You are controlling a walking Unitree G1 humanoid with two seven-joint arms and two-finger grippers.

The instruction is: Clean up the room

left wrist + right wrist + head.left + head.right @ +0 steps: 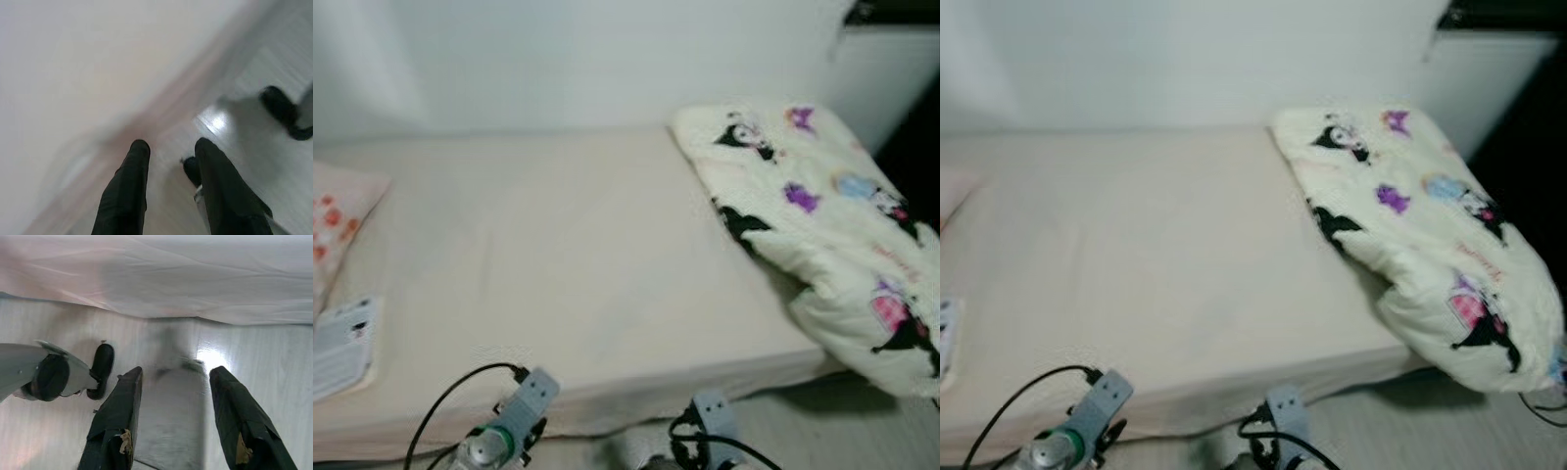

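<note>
Standing at the bed (558, 264), cream sheet bare across the middle of the frame. Folded cartoon-print comforter (822, 225) lies at the right of the frame, on the bed's right end, its lower part hanging over the mattress edge toward the floor (1449, 431). Pillow with orange flowers (337, 220) at the left edge, and just below it a printed white packet (342, 343) lies flat on the sheet near the front edge. My left arm (504, 431) and right arm (710, 426) sit low at the bottom of the frame, in front of the mattress side. Left end effector (168, 152) is open, nothing between the fingers, pointing at the blurred bed edge and floor. Right end effector (173, 382) is open too and empty, over pale floor with the sheet's hanging edge ahead of it.
</note>
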